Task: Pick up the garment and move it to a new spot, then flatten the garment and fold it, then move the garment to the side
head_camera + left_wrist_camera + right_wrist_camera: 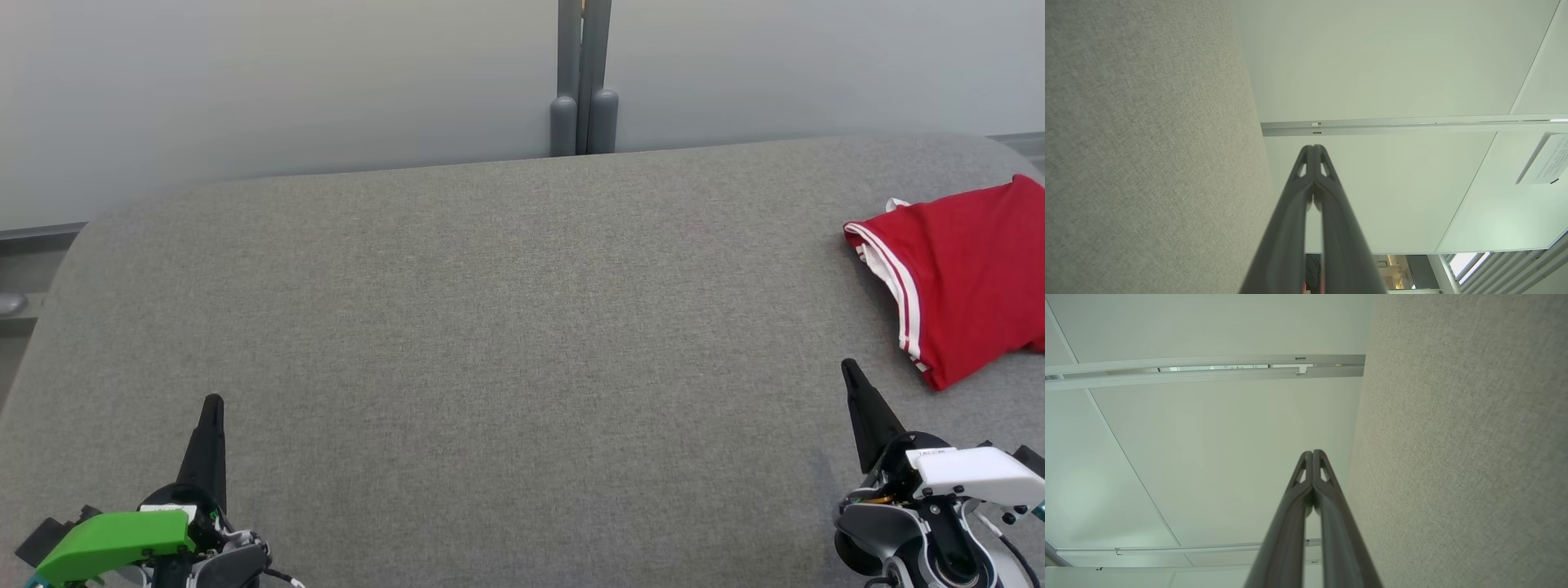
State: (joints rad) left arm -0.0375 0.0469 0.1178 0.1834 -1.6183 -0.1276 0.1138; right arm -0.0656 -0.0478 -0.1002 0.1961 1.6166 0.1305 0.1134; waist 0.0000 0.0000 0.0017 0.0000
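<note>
A red garment with white stripes along one hem lies folded at the right edge of the grey fabric table, partly cut off by the head view's right border. My right gripper is shut at the lower right, its tip a short way below and left of the garment, not touching it. My left gripper is shut at the lower left, far from the garment. In the wrist views both pairs of fingers, left and right, are pressed together with nothing between them.
A pale wall runs behind the table, with a grey post at its middle. The table's rounded back corners and left edge show in the head view. Each wrist view shows the grey fabric beside the fingers and white wall panels beyond.
</note>
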